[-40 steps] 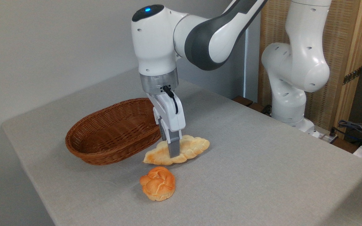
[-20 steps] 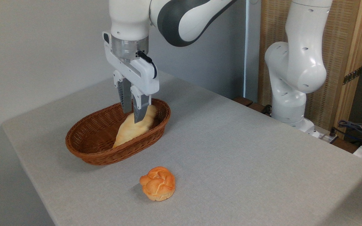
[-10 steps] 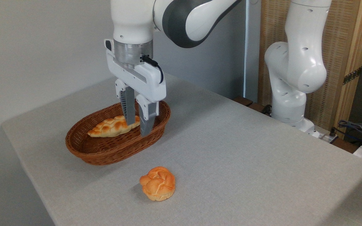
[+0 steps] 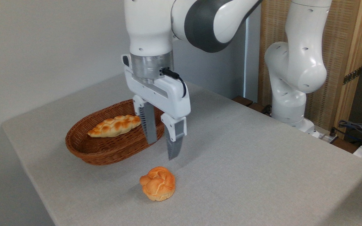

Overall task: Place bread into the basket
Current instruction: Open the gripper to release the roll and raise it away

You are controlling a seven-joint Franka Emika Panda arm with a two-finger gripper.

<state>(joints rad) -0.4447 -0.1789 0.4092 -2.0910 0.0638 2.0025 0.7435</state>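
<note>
The long braided bread (image 4: 115, 125) lies flat inside the oval wicker basket (image 4: 105, 150), toasted side up, resting toward the basket's far wall. My gripper (image 4: 162, 150) hangs open in the air to the right of the basket, above the table, with nothing between its fingers. One finger overlaps the basket's right end in the picture; the other points down toward the table just above the round bun.
A round orange-brown knotted bun (image 4: 157, 183) sits on the grey table (image 4: 247, 163) in front of the basket, just below my gripper. The arm's white base (image 4: 291, 78) stands at the back right, with cables (image 4: 360, 128) beyond the table's right edge.
I carried the bread from the table into the basket and let it go. It now lies flat there. My open gripper has since moved right and toward the front, away from the basket.
</note>
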